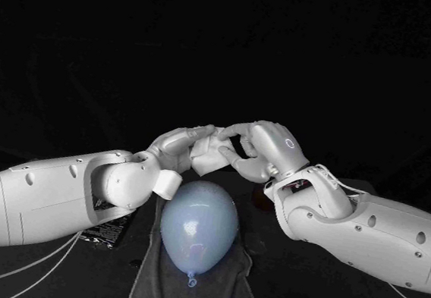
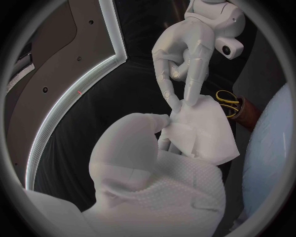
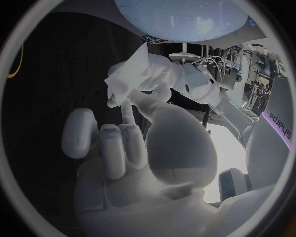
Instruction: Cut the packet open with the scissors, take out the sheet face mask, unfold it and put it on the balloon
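The white sheet mask (image 1: 210, 153), still partly folded, hangs in the air between both hands, just above the far end of the balloon (image 1: 199, 223). My left hand (image 1: 176, 147) pinches one edge of the mask (image 2: 202, 132) between thumb and finger. My right hand (image 1: 261, 145) reaches in from the other side, and its fingertips (image 2: 184, 102) pinch the mask's opposite edge. The pale blue balloon lies lengthwise on a dark grey towel (image 1: 217, 297), knot toward me. The right wrist view shows the mask (image 3: 125, 80) bunched at my left hand (image 3: 162, 73), with the balloon (image 3: 179, 17) behind.
Scissors with yellow handles (image 2: 229, 101) stand in a brown holder beyond the mask, near the balloon (image 2: 271, 143). A dark flat printed item (image 1: 102, 235) lies partly under my left arm beside the towel. The table around is black.
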`<state>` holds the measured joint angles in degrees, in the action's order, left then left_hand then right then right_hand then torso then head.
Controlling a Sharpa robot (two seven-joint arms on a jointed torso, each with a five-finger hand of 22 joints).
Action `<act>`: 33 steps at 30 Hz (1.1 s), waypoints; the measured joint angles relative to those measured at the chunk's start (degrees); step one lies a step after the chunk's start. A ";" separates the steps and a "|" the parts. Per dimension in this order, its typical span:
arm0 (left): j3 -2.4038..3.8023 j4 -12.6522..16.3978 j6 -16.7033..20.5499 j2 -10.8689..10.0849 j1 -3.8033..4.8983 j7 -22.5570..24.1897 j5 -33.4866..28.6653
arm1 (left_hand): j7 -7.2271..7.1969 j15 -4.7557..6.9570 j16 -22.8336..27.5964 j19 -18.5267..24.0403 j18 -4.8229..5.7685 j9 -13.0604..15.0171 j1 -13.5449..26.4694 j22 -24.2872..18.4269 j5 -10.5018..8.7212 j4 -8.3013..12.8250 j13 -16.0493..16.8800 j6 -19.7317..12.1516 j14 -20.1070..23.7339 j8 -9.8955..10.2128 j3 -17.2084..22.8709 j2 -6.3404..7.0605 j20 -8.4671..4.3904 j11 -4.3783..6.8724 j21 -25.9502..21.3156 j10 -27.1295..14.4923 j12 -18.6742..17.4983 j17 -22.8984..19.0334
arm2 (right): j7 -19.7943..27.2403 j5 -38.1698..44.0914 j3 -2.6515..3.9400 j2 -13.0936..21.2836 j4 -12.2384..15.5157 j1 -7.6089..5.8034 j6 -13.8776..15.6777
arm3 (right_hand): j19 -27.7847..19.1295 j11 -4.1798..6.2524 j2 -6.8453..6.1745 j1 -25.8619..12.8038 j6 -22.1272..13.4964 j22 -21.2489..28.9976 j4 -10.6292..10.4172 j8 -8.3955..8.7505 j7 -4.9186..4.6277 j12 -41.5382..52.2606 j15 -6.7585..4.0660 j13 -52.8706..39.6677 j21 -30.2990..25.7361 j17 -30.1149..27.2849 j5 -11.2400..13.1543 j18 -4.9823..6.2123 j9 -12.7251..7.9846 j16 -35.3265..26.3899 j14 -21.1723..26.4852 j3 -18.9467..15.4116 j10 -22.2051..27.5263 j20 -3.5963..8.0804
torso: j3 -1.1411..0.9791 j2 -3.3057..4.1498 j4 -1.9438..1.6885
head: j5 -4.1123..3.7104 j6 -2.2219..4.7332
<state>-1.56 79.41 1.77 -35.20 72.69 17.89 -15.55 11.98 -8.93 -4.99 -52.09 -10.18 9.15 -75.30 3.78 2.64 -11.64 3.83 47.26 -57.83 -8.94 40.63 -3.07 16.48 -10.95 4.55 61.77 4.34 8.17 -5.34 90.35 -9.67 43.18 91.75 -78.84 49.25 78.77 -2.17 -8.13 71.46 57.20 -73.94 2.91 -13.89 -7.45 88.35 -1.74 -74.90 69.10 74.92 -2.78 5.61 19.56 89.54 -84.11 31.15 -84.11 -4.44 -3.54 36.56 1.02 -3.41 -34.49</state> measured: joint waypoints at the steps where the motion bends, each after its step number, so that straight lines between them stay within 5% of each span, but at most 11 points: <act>1: 0.00 0.02 0.16 0.00 0.00 -0.06 0.02 | 0.00 0.00 0.00 0.00 0.00 0.00 0.00 0.00 0.00 0.00 0.00 0.00 0.00 0.00 0.00 0.00 0.00 0.00 0.00 0.00 0.00 0.00 | -0.02 0.06 0.00 0.00 -0.01 0.00 0.00 | 0.00 0.00 0.00 0.00 0.12 0.00 0.00 0.00 0.12 -0.05 0.00 0.00 0.00 0.01 0.00 0.00 0.00 0.00 0.00 0.00 0.00 0.00 | -0.01 0.00 -0.01 | 0.00 0.00; 33: 0.00 0.83 2.09 -0.02 0.03 -1.43 1.45 | 0.00 0.00 0.34 0.00 0.06 0.15 0.00 0.02 0.00 -0.08 -0.02 0.00 -0.01 0.00 0.09 0.00 0.00 -0.01 0.00 2.04 -0.01 -0.08 | -0.24 1.55 0.01 -0.35 -0.57 0.00 0.13 | 0.00 0.11 -0.25 1.33 2.08 -0.54 0.01 0.00 0.82 0.25 0.01 0.00 -0.05 -0.01 0.00 0.00 0.36 0.07 0.01 0.00 0.11 0.00 | 0.09 0.02 -0.04 | -0.14 -0.09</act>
<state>-1.56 80.24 3.86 -35.23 72.72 16.45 -14.10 11.98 -8.93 -4.65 -52.10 -10.12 9.30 -75.30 3.80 2.64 -11.73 3.80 47.26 -57.84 -8.94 40.71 -3.07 16.48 -10.96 4.56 63.81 4.33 8.09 -5.58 91.91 -9.66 42.83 91.18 -78.83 49.39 78.77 -2.06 -8.38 72.79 59.29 -74.48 2.91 -13.89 -6.63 88.60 -1.72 -74.90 69.04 74.91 -2.78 5.61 19.93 89.61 -84.10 31.15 -84.01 -4.44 -3.45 36.58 0.98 -3.54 -34.58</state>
